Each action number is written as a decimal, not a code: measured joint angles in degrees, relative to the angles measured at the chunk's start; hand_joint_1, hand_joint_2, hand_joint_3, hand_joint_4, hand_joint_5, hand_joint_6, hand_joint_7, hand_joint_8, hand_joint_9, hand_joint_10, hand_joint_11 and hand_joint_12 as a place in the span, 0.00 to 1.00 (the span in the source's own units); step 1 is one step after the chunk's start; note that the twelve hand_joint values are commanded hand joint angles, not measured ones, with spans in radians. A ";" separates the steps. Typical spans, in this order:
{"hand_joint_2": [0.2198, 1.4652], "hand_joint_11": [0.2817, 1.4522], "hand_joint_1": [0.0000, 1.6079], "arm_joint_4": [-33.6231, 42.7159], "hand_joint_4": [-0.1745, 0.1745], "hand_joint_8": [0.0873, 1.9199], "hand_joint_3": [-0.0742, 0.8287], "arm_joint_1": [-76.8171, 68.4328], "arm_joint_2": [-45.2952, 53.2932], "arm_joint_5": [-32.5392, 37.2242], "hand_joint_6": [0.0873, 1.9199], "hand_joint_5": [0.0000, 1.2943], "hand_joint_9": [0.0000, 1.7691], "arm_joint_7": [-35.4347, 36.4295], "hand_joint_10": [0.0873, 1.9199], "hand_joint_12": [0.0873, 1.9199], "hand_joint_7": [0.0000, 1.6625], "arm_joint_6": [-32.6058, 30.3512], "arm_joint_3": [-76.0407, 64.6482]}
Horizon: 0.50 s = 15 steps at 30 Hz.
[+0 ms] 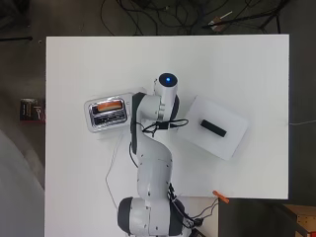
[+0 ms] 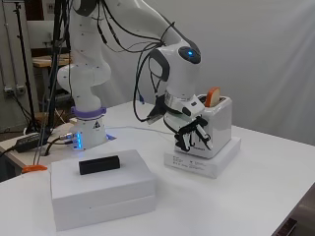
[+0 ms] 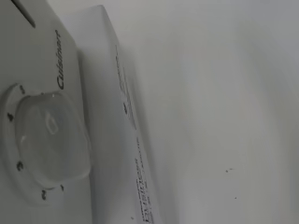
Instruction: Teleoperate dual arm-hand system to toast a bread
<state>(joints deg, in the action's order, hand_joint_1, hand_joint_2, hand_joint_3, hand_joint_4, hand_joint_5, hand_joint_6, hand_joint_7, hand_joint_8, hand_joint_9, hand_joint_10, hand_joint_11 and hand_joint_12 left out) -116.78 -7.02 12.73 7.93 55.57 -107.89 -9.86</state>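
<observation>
The white surface (image 1: 247, 64) carries everything. A white robot arm (image 2: 86, 73) is fixed at one edge and reaches toward the middle. A white box (image 2: 101, 189) lies nearer one side edge, with a small black block (image 2: 99, 164) on top. Toward the opposite side edge, a white toaster (image 2: 216, 128) stands on a flat white slab (image 2: 204, 164). A slice of bread (image 2: 212, 97) sits upright in one toaster slot, its top poking out. The hand (image 2: 192, 132) hangs against the toaster's front face, fingers curled, gripping nothing visible. The wrist view shows the toaster's round dial (image 3: 49, 142) very close.
</observation>
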 joint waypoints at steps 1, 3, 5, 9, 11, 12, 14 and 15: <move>0.70 0.60 0.00 -0.20 0.37 0.98 0.09 0.07 0.40 0.09 0.00 0.25 0.80 0.12 1.00 1.00 0.73 -0.40 0.03; 0.71 0.61 0.00 -0.14 0.33 1.00 0.09 0.32 1.81 0.31 0.00 0.24 0.82 0.72 1.00 1.00 0.74 -0.57 0.10; 0.71 0.60 0.00 0.10 0.30 1.00 0.09 0.60 3.75 0.49 0.00 0.21 0.81 1.40 1.00 1.00 0.73 -1.03 0.18; 0.72 0.58 0.00 -1.48 0.22 1.00 0.08 1.15 5.82 1.40 0.00 0.18 0.81 2.76 1.00 1.00 0.71 -2.61 0.08; 0.72 0.58 0.01 -1.87 0.20 1.00 0.08 1.44 6.83 2.14 0.00 0.18 0.81 3.31 1.00 1.00 0.71 -2.87 0.00; 0.72 0.58 0.02 -2.12 0.19 1.00 0.08 1.53 7.08 2.34 0.00 0.17 0.81 3.42 1.00 1.00 0.71 -2.88 -0.01; 0.72 0.58 0.02 -2.40 0.18 1.00 0.08 1.58 7.31 2.23 0.00 0.17 0.81 3.18 1.00 1.00 0.71 -2.74 0.08; 0.72 0.58 0.01 -2.46 0.19 1.00 0.09 1.60 7.35 2.17 0.00 0.17 0.81 3.15 1.00 1.00 0.71 -2.70 0.13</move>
<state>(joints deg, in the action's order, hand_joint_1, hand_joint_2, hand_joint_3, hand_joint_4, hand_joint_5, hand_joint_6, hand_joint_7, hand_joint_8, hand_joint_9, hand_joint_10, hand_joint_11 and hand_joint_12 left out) -119.24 -5.42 20.08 10.10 58.73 -110.59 -9.73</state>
